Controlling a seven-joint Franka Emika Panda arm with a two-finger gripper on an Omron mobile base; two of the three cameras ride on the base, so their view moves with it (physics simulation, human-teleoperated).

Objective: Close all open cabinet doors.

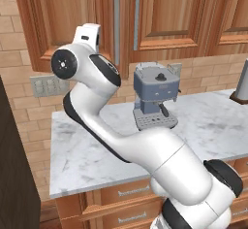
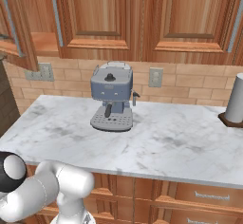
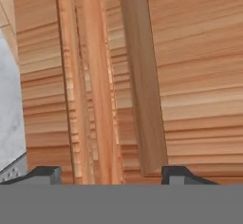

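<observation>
Hand view: tool point(image 3: 110, 174) wide open against wooden cabinet door point(image 3: 199, 76), gripping nothing.
Far-left door point(image 2: 16, 23) above the counter point(image 2: 156, 142) hangs ajar; a glancing push might slip off its edge.

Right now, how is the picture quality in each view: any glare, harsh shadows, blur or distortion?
Left base view: flat even light, no glare, the espresso machine slightly soft. Right base view: a faint shadow under the machine on the marble counter, the open cabinet door cut by the left edge. Hand view: wood grain of the cabinet door stretched and banded at close range, fingertips sharp.
</observation>
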